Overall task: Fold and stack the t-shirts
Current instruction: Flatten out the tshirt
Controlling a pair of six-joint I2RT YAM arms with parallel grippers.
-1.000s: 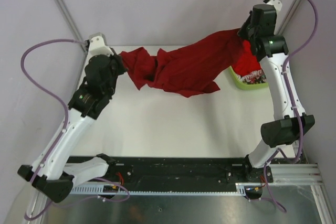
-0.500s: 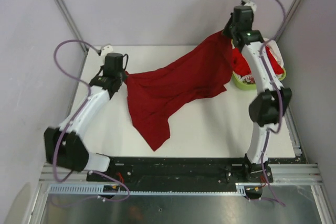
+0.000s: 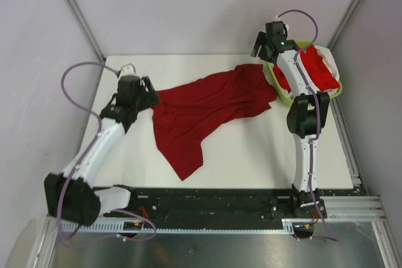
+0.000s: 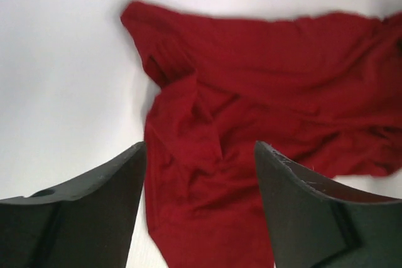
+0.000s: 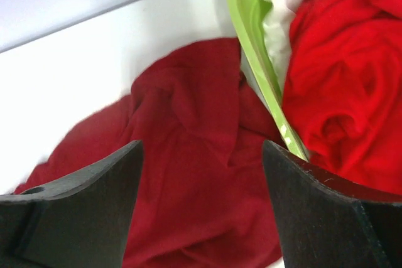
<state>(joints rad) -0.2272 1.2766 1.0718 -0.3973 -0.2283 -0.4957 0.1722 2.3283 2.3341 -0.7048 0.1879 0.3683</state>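
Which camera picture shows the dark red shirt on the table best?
The top external view: the whole dark red shirt shows, spread out. The left wrist view catches only one rumpled part; the right wrist view only the end beside the green basket.

A white table (image 3: 251,149) carries a dark crimson shirt (image 3: 201,108), lying rumpled and spread across its middle, and a lime-green basket (image 5: 254,48) at the far right corner, touching the shirt's edge.
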